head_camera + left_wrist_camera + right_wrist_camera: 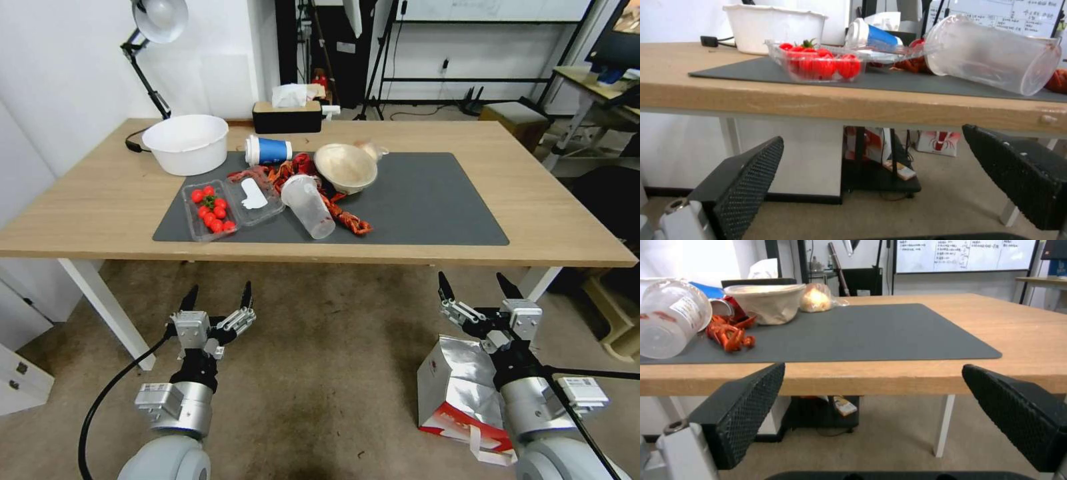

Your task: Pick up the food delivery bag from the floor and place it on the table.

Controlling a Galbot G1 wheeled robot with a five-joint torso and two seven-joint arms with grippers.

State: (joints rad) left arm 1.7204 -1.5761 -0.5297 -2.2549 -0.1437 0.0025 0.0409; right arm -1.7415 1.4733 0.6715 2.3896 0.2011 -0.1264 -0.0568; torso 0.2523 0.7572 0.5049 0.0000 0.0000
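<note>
The food delivery bag (460,390), white with a red bottom and shiny foil inside, lies on the floor (320,360) at the lower right, partly hidden by my right arm. My right gripper (480,288) hangs open just above and beyond the bag, below the table's front edge, holding nothing. My left gripper (219,297) is open over bare floor to the left, also empty. The table (100,200) is a long light-wood top with white legs and a dark grey mat (427,200). Both wrist views look at the table edge (853,106) (889,380) between open fingers (746,173) (746,406).
On the mat stand a tomato tray (210,210), a tipped clear cup (308,205), a blue cup (268,150), a beige bowl (345,167) and red scraps. A white basin (187,143), a tissue box (287,115) and a lamp sit behind. The mat's right half is bare.
</note>
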